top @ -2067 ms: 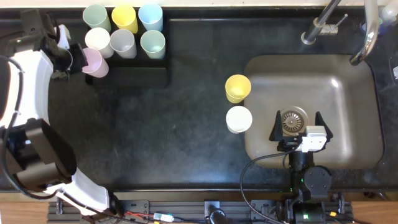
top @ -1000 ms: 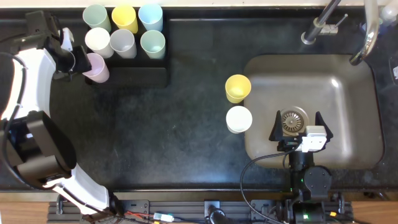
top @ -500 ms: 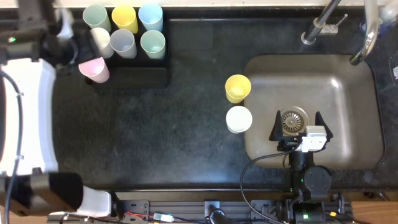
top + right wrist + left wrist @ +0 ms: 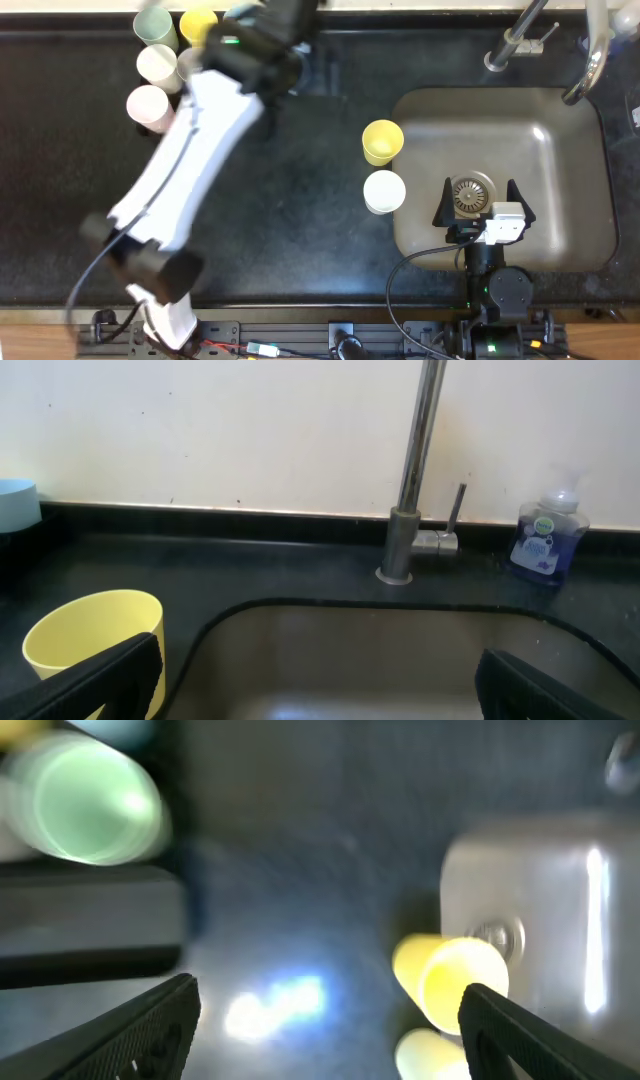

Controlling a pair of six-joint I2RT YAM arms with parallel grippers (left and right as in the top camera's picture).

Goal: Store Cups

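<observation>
Left end effector gapes empty; I'd centre over the yellow cup beside the sink (straddle its wall).

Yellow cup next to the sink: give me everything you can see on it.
The yellow cup is a plain, smooth tumbler, plastic by its look, slightly tapered, with no handle. It stands upright, mouth up, and looks empty. It sits on the dark countertop right at the rim of the sink, outside the basin. A white cup stands close beside it, on the side nearer the arm bases; whether the two touch is unclear. Nothing grips it.
</observation>
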